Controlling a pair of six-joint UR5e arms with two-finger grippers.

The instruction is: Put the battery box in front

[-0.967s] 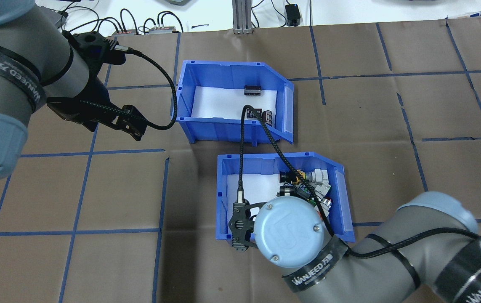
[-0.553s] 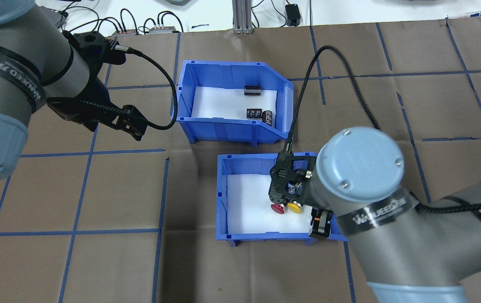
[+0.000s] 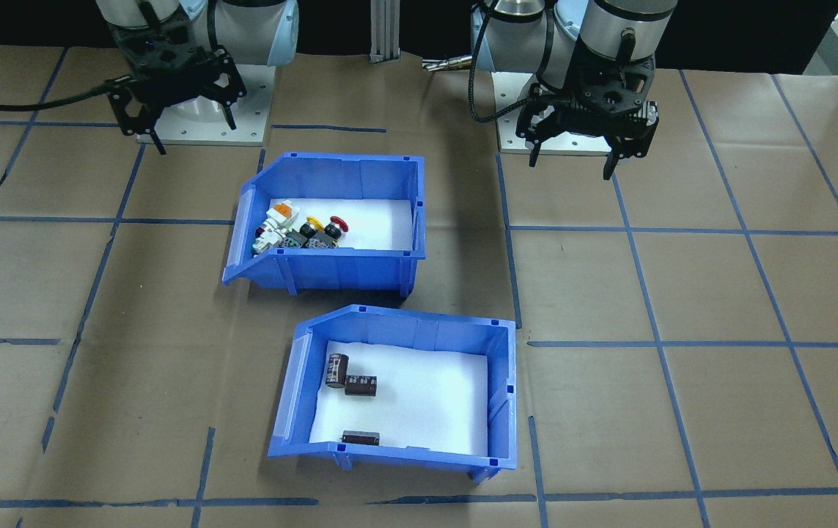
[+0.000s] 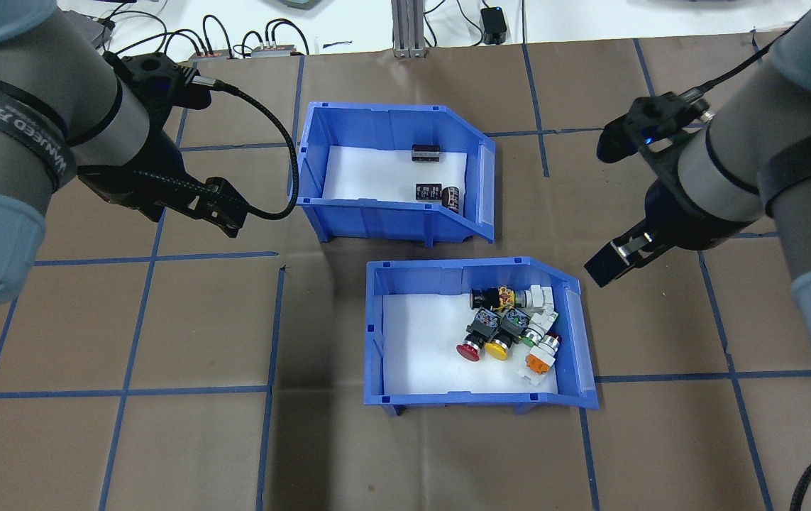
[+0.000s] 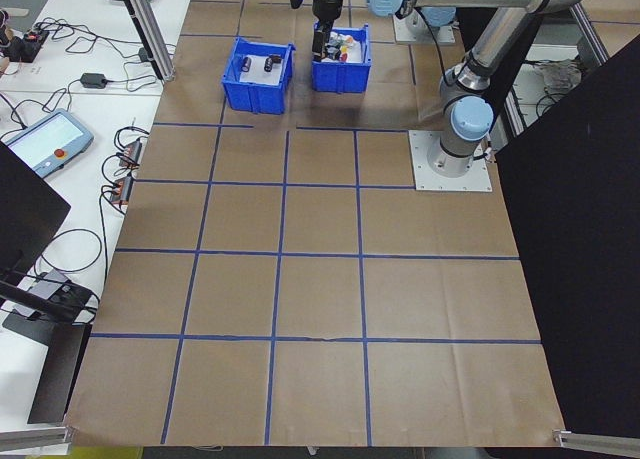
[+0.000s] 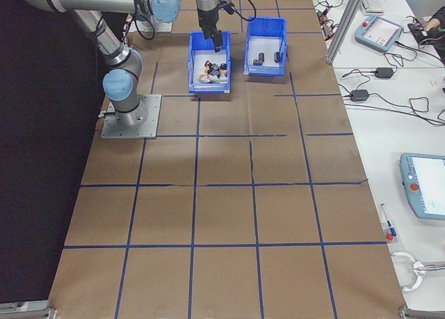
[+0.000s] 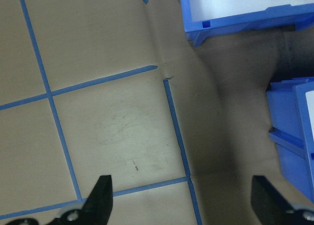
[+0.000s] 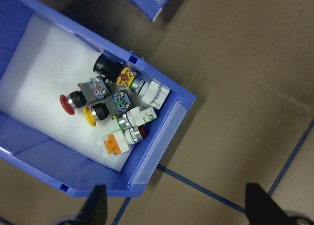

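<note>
Battery box [image 4: 391, 174]: a blue open-top bin with a white liner, resting on the surface farther from the robot than the second bin, offset toward the robot's left.
Contents: three small dark pieces [image 4: 436, 190], one near the far wall, two together by the sloped open end.
Switch bin [image 4: 476, 333]: a like blue bin just beside the battery box, nearer the robot, apart from it by a narrow gap. It holds push-button switches [image 4: 511, 326] with red, yellow, orange and white parts.
Left gripper [image 3: 578, 158]: hangs above the bare surface, to the left of the battery box, touching nothing; fingers spread wide, empty.
Right gripper [image 3: 178, 125]: hangs above the surface to the right of the switch bin, clear of it; fingers wide apart, empty.
Surface [image 4: 164, 319]: brown covering, crossed by blue tape lines in a grid.
</note>
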